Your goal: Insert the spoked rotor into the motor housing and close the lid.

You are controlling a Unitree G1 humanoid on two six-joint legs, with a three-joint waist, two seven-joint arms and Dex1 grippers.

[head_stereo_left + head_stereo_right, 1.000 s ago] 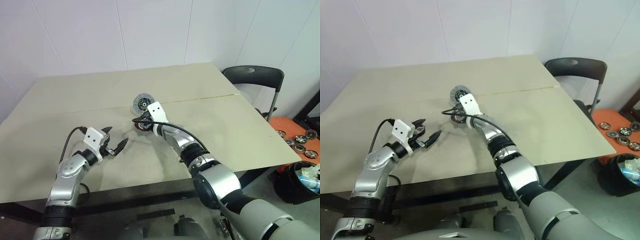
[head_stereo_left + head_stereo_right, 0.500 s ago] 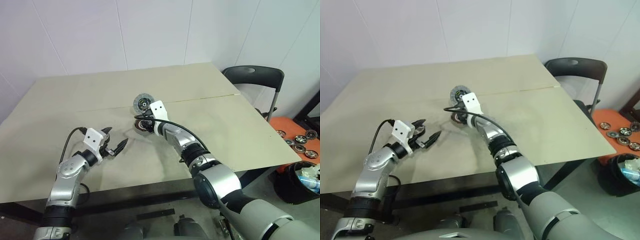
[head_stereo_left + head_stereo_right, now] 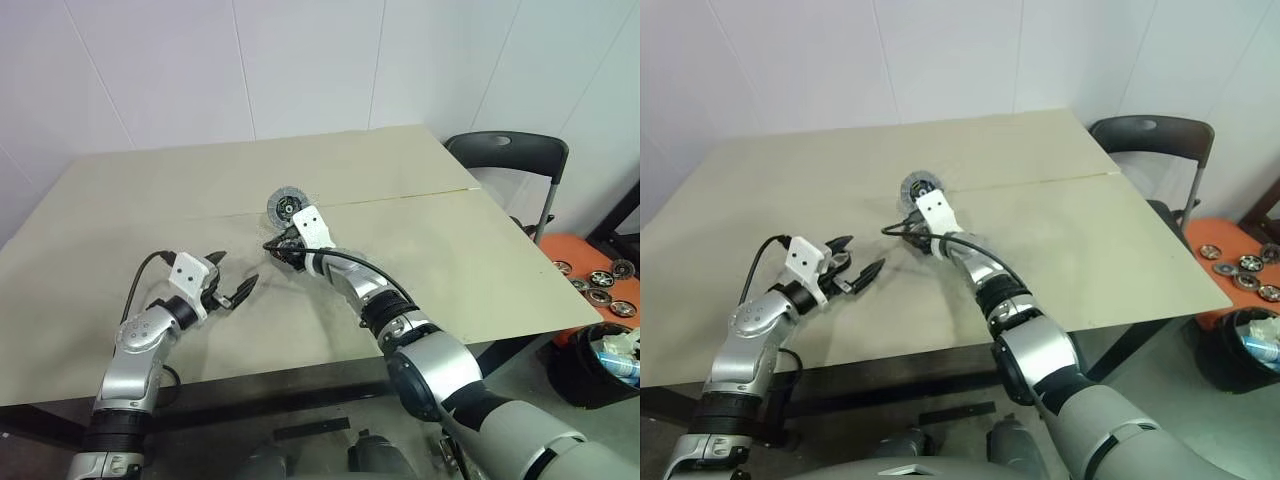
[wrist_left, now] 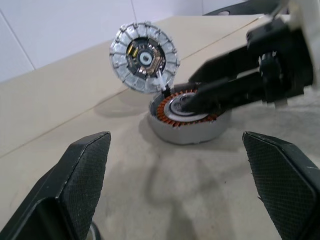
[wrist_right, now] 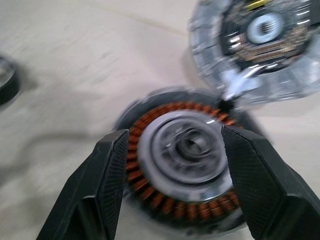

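Count: two grippers, one housing, one rotor, one lid.

Left gripper hovers over the table, fingers spread wide, empty; unchanged from a second ago.

Motor housing sits at table centre with the spoked rotor seated inside the copper windings.

Right gripper is poised over the housing, fingers parted, gripping nothing; wider than a second ago.

Lid stands tilted up, touching the housing's far rim, not closed.

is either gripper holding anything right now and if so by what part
Nothing is held. The right gripper hangs open over the motor housing, where the spoked rotor already sits. The left gripper is open, apart from the parts.
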